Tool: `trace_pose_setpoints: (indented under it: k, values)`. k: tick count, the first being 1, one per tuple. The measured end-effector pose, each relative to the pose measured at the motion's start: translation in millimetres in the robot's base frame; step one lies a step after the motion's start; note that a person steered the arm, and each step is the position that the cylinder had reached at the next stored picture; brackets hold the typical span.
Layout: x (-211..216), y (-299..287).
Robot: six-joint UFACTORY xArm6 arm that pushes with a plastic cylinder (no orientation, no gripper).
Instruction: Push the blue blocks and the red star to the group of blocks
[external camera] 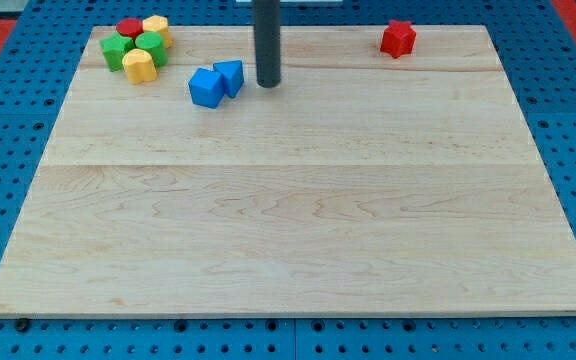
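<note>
- My tip (pixel 268 84), the end of a dark rod with no jaws to open or close, stands just right of two touching blue blocks (pixel 215 83).
- A red star (pixel 398 38) sits well apart, near the wooden board's (pixel 298 230) top right.
- The group of red, green and yellow blocks (pixel 138 47) fills the top-left corner, near the blue pair.

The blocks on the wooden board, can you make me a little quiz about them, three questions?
1. True or false: the red star touches the two blue blocks.
2. Which side of the blue blocks is my tip on: A the view's left, B the view's right?
3. Fill in: the group of blocks sits in the view's top ____ corner of the board.

Key: 1 false, it sits apart at the view's top right. 2 B, close beside them. 3 left.
</note>
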State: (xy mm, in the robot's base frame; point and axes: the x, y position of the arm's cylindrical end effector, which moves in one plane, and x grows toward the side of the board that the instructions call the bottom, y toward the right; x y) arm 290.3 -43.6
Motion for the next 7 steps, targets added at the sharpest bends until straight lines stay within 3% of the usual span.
trace_pose_setpoints:
  k: [2, 4, 6, 7]
  values:
    - [3, -118]
    - [40, -57]
    - [120, -58]
    - [136, -10]
